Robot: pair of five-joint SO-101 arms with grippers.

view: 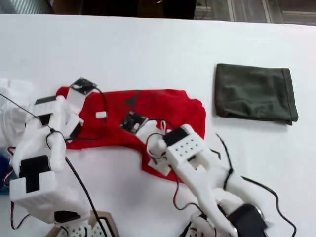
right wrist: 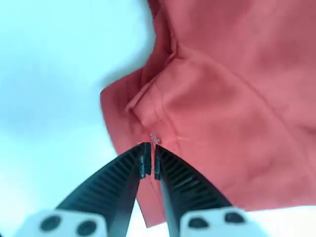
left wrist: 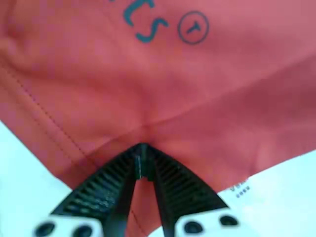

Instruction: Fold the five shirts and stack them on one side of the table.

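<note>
The red shirt point(view: 148, 106) lies spread out and rumpled on the white table point(view: 148, 44), with its teal print point(left wrist: 148, 24) facing up. Both claws are on it.

The left claw point(left wrist: 142, 157) has its tip on the shirt just inside one hemmed edge. Its ribbed black fingers point(left wrist: 101, 190) are drawn narrow, and the tips meet on a pinch of red cloth. Creases fan out from that pinch, the print lies further in across the shirt, and bare table shows past the shirt's edge on both sides of the fingers.

The right claw point(right wrist: 149, 165) sits at another edge of the shirt, where a hem is folded over itself. Its fingers point(right wrist: 185, 190) are also almost together, nipping the fold by a seam.

From above, the left arm point(view: 39, 148) stands over the shirt's left end and the right arm point(view: 207, 182) over its near edge.

Well apart from the red shirt, to its right, a dark green shirt point(view: 254, 93) lies folded into a flat rectangle.
</note>
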